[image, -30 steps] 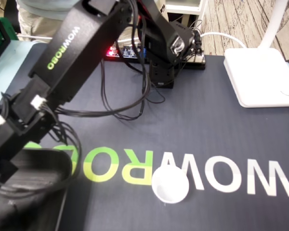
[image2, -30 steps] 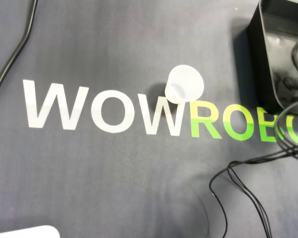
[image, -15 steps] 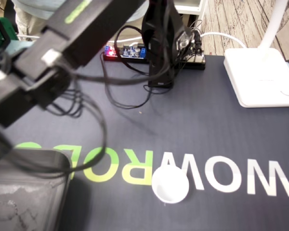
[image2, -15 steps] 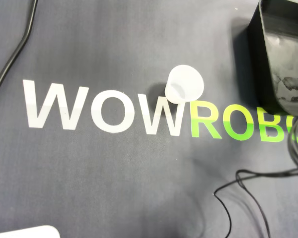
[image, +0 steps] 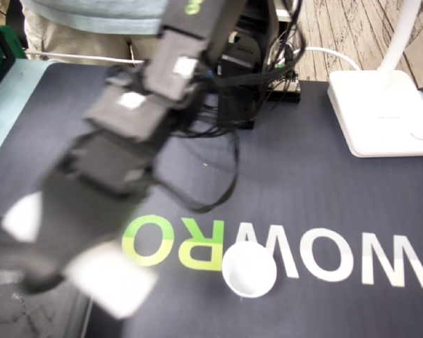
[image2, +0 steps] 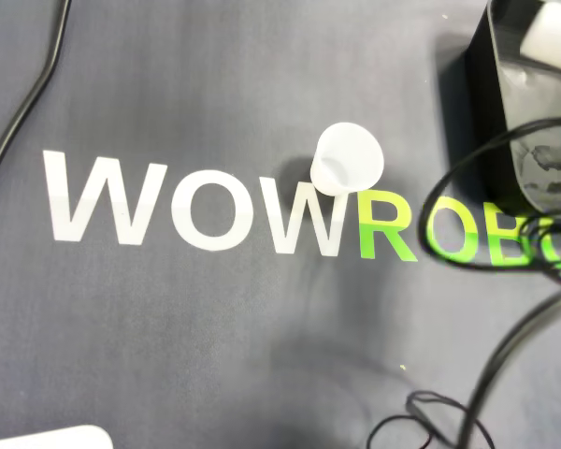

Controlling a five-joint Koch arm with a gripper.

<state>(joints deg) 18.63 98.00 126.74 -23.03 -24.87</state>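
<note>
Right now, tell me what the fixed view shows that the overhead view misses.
Fixed view only: the motion-blurred arm, its jaws too smeared to read, a person's torso at the top edge, and wooden floor. Overhead view only: the bare mat past the cup, on the side away from the arm. Both: the white cup by the WOWROBO lettering, the black bin and loose black wires.

surface: dark grey mat (image: 324, 176) with WOWROBO lettering | at W-R junction: white cup (image2: 347, 159), mouth up | overhead right edge: black tray (image2: 491, 112) | fixed-view far right: white lamp base (image: 381, 113) | overhead left: black cable (image2: 19, 112)
</note>
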